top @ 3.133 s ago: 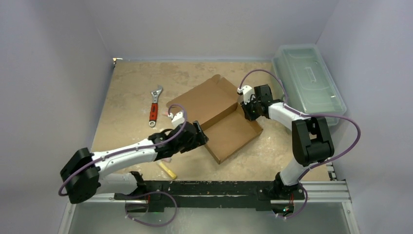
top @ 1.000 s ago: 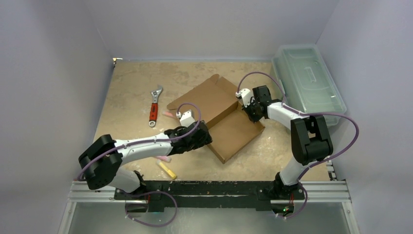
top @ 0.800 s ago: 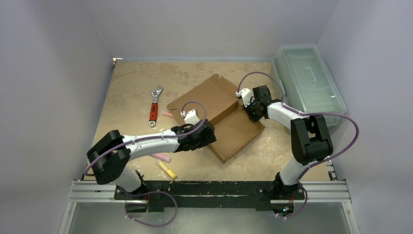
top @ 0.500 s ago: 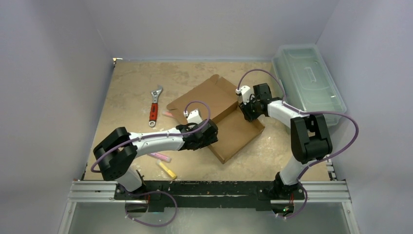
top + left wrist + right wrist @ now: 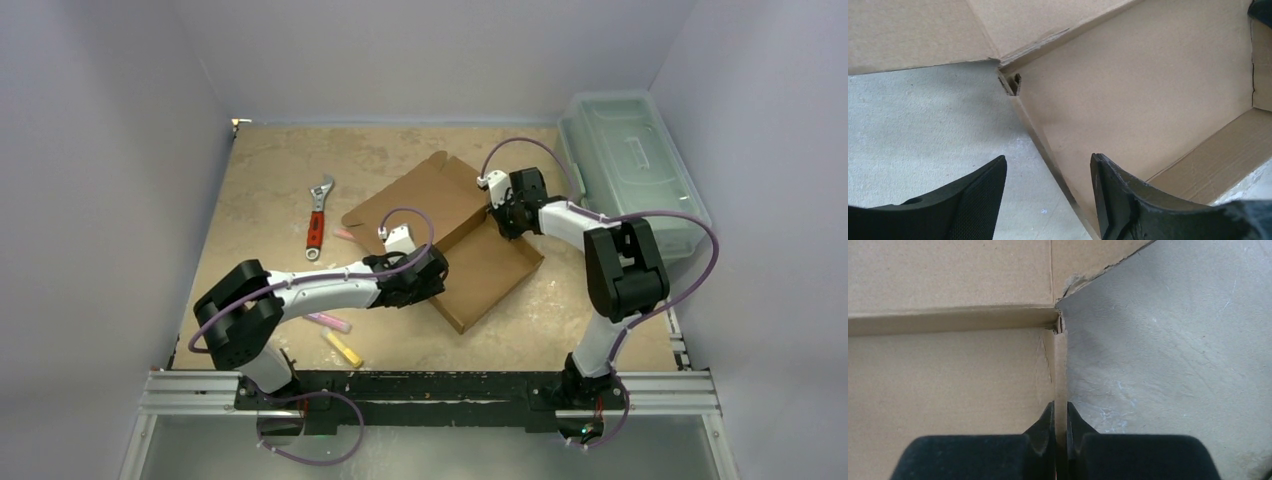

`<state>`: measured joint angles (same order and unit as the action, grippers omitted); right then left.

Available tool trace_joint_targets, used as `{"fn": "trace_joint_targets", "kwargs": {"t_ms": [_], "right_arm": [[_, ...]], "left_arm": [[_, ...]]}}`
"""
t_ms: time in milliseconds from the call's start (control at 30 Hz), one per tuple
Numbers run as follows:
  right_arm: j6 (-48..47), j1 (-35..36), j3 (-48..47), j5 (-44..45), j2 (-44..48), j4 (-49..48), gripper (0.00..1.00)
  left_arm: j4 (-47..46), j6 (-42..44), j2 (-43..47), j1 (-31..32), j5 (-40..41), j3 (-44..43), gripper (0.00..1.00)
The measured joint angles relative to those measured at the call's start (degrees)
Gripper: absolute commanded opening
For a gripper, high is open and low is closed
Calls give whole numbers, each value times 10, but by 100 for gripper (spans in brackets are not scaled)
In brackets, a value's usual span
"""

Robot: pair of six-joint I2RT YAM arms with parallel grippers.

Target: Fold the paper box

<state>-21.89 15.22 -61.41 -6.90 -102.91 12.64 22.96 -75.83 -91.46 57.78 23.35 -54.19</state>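
The paper box (image 5: 455,215) is brown cardboard and lies mid-table, its lid flap flat behind a shallow tray. My left gripper (image 5: 436,274) sits at the tray's left wall. In the left wrist view it (image 5: 1048,160) is open and straddles that wall (image 5: 1040,140), one finger outside over the table and one inside the tray, neither touching the cardboard. My right gripper (image 5: 503,214) is at the tray's far right corner. The right wrist view shows it (image 5: 1060,407) shut on the thin upright side wall (image 5: 1060,365) of the paper box.
A red-handled wrench (image 5: 318,215) lies left of the box. Pink sticks (image 5: 330,322) and a yellow stick (image 5: 343,348) lie near the left arm. A pale-green plastic bin (image 5: 632,165) stands at the back right, against the wall.
My left arm has swung right and forward, bringing its open jaws over the tray's left wall, and they have narrowed a little. My right gripper shifted slightly back along the right wall.
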Motion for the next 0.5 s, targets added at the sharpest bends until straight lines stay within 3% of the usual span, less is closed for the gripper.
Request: {"fn": "trace_joint_targets", "kwargs": {"t_ms": [33,67,167,300,500], "right_arm": [[3,2,0,2,0,-2,37],[7,3,0,3,0,-3,50],[16,4,0,1,3,-2,73],[9,1,3,-19,53,14,91],[-23,-17,10,-93,220,35,96]], "left_arm": [[0,3,-1,0,0,-1,63],[2,10,-2,0,1,-4,64],[4,53,-2,0,1,-15,69],[-5,141,14,0,-10,-22,77],[-40,238,179,-2,-36,35,91]]}}
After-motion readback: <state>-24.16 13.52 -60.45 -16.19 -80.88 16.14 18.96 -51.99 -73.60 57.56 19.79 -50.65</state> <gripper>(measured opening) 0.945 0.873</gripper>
